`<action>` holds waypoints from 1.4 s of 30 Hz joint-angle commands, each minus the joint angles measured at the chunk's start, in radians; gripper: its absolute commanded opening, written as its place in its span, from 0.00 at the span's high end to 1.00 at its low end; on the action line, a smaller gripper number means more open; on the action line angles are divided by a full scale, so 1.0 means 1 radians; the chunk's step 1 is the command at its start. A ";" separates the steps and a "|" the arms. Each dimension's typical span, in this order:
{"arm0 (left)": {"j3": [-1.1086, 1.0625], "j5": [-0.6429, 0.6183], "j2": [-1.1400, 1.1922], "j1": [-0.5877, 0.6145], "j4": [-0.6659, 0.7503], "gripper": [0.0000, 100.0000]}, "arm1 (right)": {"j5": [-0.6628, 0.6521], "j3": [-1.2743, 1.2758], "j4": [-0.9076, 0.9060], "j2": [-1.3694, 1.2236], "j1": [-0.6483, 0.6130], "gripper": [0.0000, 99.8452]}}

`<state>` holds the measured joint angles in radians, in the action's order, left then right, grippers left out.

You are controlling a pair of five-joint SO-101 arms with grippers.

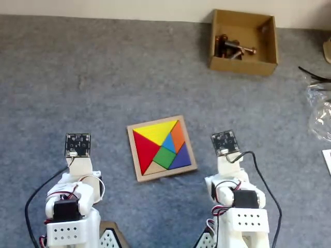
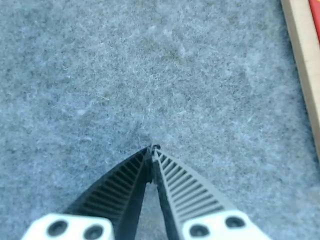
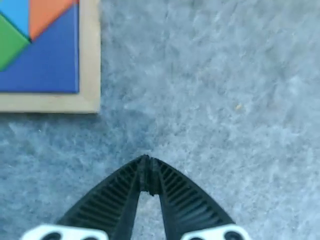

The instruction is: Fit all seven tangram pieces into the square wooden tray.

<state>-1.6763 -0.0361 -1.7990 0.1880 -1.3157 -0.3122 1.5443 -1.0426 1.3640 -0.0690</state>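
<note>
Wooden tray [image 1: 132,151] filled; left end effector [image 2: 151,148], right end effector [image 3: 149,159] closed.

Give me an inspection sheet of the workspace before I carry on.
Surface: grey felt, flat.
Job's things: wooden tray between the arms holds yellow piece, red piece, orange piece, light blue piece, green piece, dark blue piece; tan triangle at near edge, piece or bare base, cannot tell.
Clutter: cardboard box with metal parts, far right; clear plastic bag, right edge.
Tools: left tool shut, empty, over felt beside tray; right tool shut, empty, by the dark blue corner.
Cables: left arm's cable, right arm's cable, both black; black wires by the bag.
Surroundings: pale strip along far edge.
</note>
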 commanded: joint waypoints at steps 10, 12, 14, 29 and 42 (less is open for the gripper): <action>-0.021 -0.002 0.007 0.008 -0.008 1.00 | 0.008 0.002 0.082 0.015 0.012 0.99; -0.021 -0.002 0.007 0.008 -0.008 1.00 | 0.008 0.004 0.082 0.015 0.012 0.99; -0.021 -0.002 0.007 0.008 -0.008 1.00 | 0.008 0.001 0.082 0.015 0.012 0.99; -0.021 -0.002 0.007 0.008 -0.008 1.00 | 0.009 0.005 0.012 0.245 0.012 0.99; -0.021 -0.002 0.007 0.008 -0.008 1.00 | 0.009 0.008 -0.191 0.466 0.010 0.99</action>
<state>-1.6763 -0.0361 -1.7990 0.1880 -1.3157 -0.3122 1.5535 -1.2221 1.8213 -0.0690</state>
